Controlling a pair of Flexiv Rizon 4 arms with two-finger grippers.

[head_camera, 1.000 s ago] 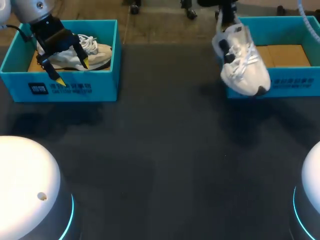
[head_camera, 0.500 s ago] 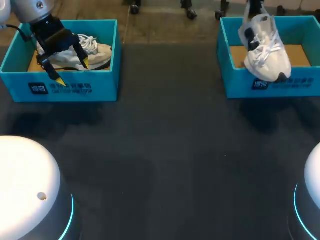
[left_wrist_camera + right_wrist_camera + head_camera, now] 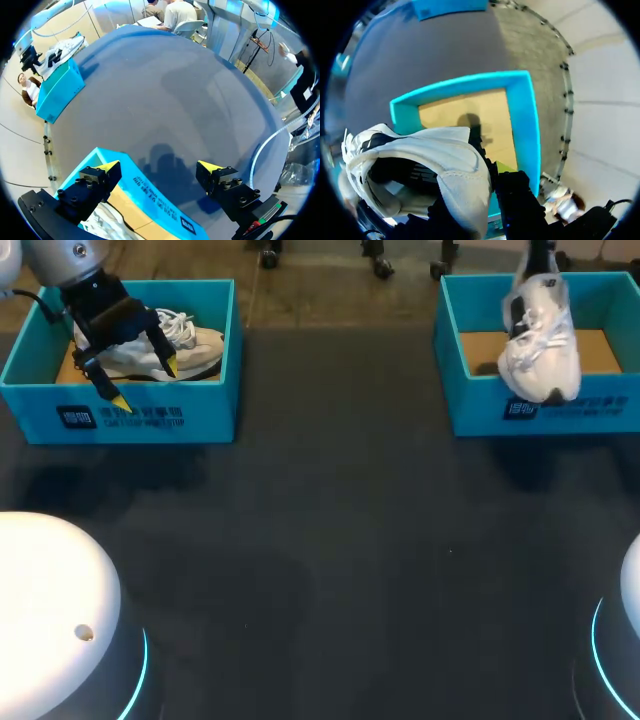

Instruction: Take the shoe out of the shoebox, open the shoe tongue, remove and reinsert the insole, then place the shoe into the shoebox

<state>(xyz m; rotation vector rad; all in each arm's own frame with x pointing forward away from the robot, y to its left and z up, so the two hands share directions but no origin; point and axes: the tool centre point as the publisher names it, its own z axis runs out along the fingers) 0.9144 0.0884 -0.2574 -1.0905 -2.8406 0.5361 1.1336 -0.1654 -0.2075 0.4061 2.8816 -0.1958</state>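
Two teal shoeboxes stand on the table (image 3: 340,540): the left shoebox (image 3: 120,422) at its far left corner, the right shoebox (image 3: 600,410) at its far right corner. There are two white shoes. The resting shoe (image 3: 192,346) lies inside the left shoebox, under the left gripper (image 3: 145,382), whose fingers stand apart astride the front wall, grasping nothing. The right gripper (image 3: 492,180) is clenched on the hanging shoe (image 3: 540,350), seemingly at its heel, toe down over the right shoebox.
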